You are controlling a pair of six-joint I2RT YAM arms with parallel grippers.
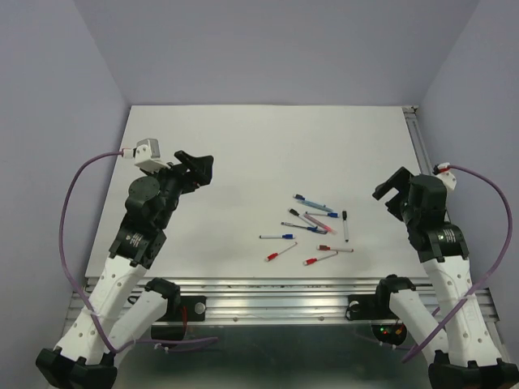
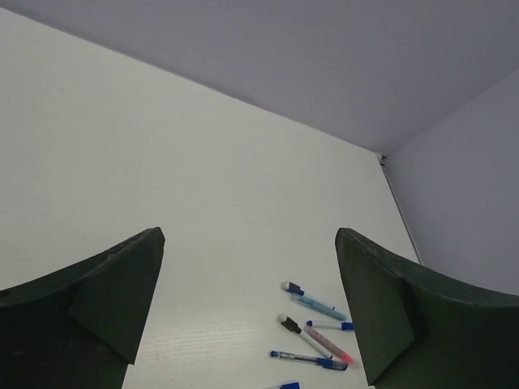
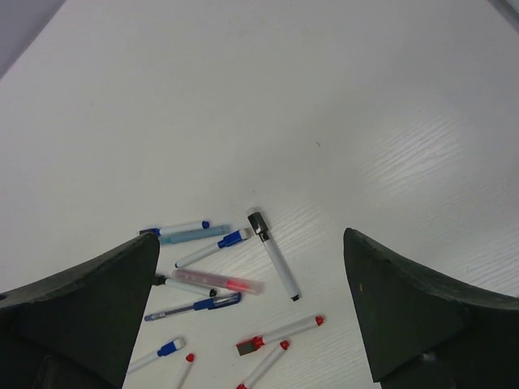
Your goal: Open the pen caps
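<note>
Both arms rise from their bases at the near edge of the white table (image 1: 243,138) and lean inward. The pens (image 1: 304,228) lie scattered on the table right of centre. The nearest of them are three with red ends, lying in a loose row. Just beyond those are a blue-ended pen (image 1: 277,237) and a tangle of blue, pink and black-tipped ones, some touching or crossing. On the right side of the scatter a black-capped pen (image 3: 276,258) lies a little apart, its black cap (image 3: 258,223) seated on the far end of the white barrel. Next to it, a blue cap (image 3: 233,238) also sits on its pen. The right gripper (image 1: 391,188) hangs above the table just to the right of the pens, its fingers (image 3: 389,300) spread wide with nothing between them. Further back on the left, well apart from the pens, the left gripper (image 1: 197,166) is likewise spread wide and holds nothing. Beyond them the table runs to grey walls (image 1: 268,49).
</note>
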